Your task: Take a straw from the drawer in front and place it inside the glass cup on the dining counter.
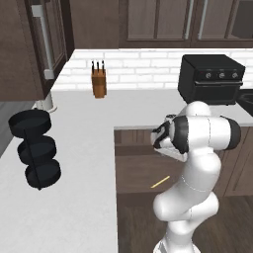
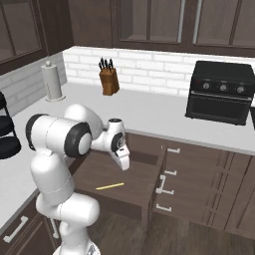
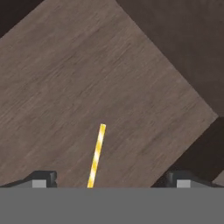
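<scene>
The drawer (image 2: pixel 130 175) stands pulled open below the white worktop, its brown inside bare except for the straw (image 2: pixel 110 187). The straw is a thin pale yellow stick lying flat on the drawer floor (image 1: pixel 136 173), seen again in the left base view (image 1: pixel 160 182). My gripper (image 2: pixel 124 162) hangs above the drawer, pointing down, open and holding nothing. In the hand view the straw (image 3: pixel 96 155) runs up from between my two spread fingertips, and the gripper (image 3: pixel 111 180) sits over its near end without touching it. The glass cup and the dining counter are out of view.
A knife block (image 1: pixel 99 82) and a black toaster oven (image 1: pixel 210 79) stand on the worktop (image 1: pixel 74 197) by the brick wall. A black three-tier rack (image 1: pixel 35 148) is at the left, a paper towel roll (image 2: pixel 52 79) in the corner. Closed drawers (image 2: pixel 194 179) flank the open one.
</scene>
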